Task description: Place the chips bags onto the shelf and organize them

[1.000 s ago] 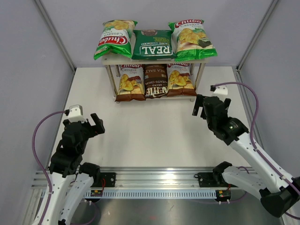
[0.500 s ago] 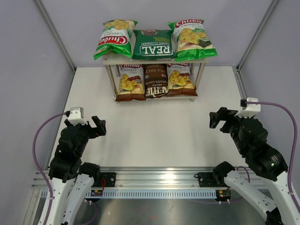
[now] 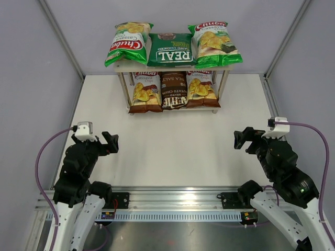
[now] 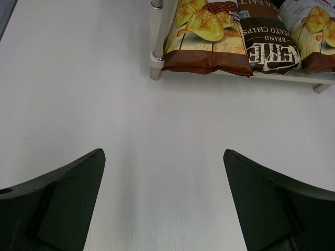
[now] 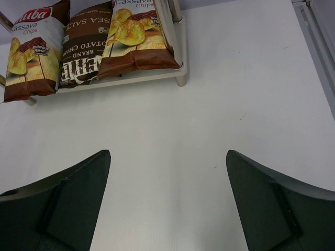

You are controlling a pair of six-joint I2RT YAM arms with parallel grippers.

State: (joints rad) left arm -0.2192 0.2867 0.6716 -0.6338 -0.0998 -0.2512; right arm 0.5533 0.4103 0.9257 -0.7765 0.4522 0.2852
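Left gripper (image 3: 109, 142) and right gripper (image 3: 242, 138) spread wide, holding nothing. All six chips bags (image 3: 168, 49) lie on the shelf (image 3: 123, 88), well ahead of the fingers (image 4: 73, 183).

Risk, we judge: a forward reach snags the overhanging bag ends.

Wrist views show only the lower tier. The overhead view adds the upper three.

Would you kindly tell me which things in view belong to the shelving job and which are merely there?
For the job:
- light-green Chuba bags
- REAL bag
- brown-and-white Chuba bags
- Kettle bag
- shelf, holding all six

Merely there:
- table
- mounting rail
- enclosure walls
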